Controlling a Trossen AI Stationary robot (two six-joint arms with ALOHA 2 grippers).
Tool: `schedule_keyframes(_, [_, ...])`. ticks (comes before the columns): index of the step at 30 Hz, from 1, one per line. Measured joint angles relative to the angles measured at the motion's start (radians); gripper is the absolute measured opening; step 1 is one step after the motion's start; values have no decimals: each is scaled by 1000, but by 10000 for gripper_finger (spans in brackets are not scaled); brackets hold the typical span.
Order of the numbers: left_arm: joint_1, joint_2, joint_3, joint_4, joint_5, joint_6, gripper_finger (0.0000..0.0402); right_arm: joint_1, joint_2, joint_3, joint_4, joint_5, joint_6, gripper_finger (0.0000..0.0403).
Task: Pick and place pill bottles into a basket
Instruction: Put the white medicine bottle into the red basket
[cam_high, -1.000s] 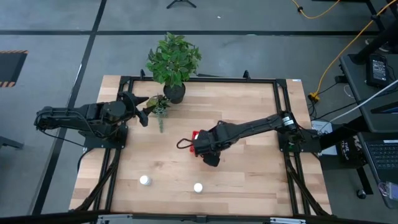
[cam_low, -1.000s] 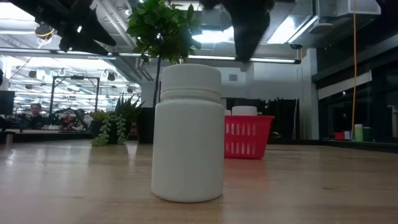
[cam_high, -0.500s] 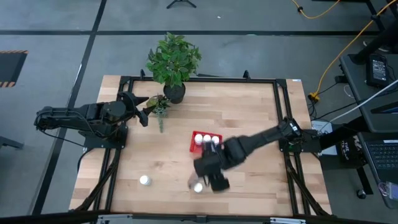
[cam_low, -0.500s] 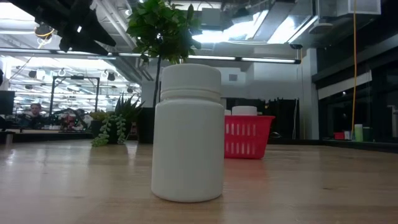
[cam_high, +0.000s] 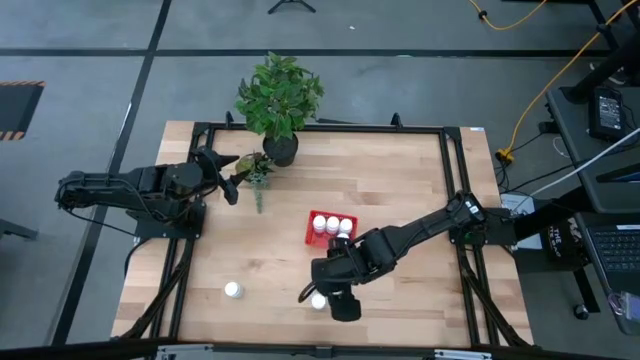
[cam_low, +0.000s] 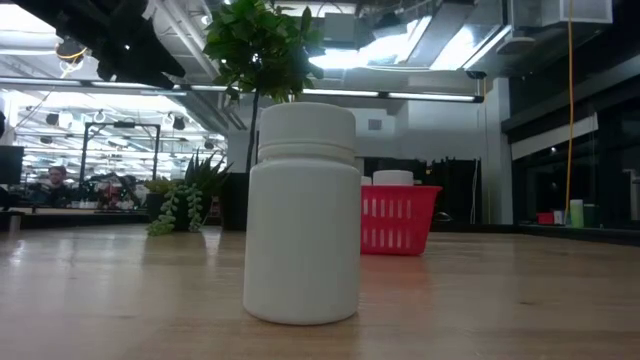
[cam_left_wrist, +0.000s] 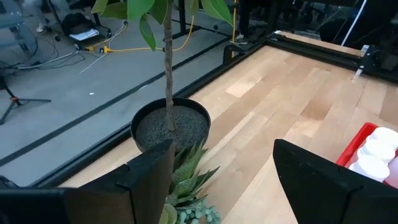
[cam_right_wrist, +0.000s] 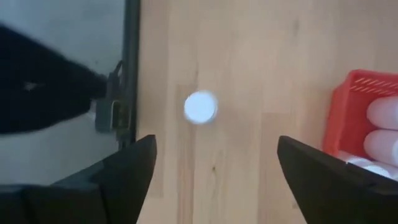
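The red basket (cam_high: 331, 229) stands mid-table with several white pill bottles in it; it also shows in the low view (cam_low: 400, 218) and the right wrist view (cam_right_wrist: 364, 115). One pill bottle (cam_high: 318, 300) stands on its base near the table's near edge, large in the low view (cam_low: 302, 215). Another bottle (cam_high: 232, 290) stands to its left. My right gripper (cam_high: 337, 298) is open and empty, held above the table just right of the first bottle, which shows ahead of its fingers (cam_right_wrist: 200, 107). My left gripper (cam_high: 226, 176) is open and empty at the far left.
A tall potted plant (cam_high: 280, 100) stands at the far edge, its dark pot (cam_left_wrist: 171, 124) ahead of my left gripper. A small succulent (cam_high: 257, 172) sits beside it. Black rails (cam_high: 455, 180) frame the wooden table. Bare wood lies between the two loose bottles.
My right gripper has gone from above the basket toward the table's near edge and now hangs beside the near bottle. It has left the top of the low view. The basket with its bottles has come into sight in the high view.
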Motion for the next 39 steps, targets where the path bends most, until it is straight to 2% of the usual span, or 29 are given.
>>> schedule_keyframes(4, [0, 0, 0, 0, 0, 0, 267, 18, 21, 1, 28, 80, 69, 333])
schedule_keyframes(15, [0, 0, 0, 0, 0, -1, 267, 44, 181, 0, 144, 59, 232, 327])
schedule_keyframes(28, [0, 0, 0, 1, 0, -1, 267, 34, 276, 1, 163, 56, 234, 327])
schedule_keyframes(39, [0, 0, 0, 1, 0, -1, 267, 21, 321, 1, 156, -6, 258, 327])
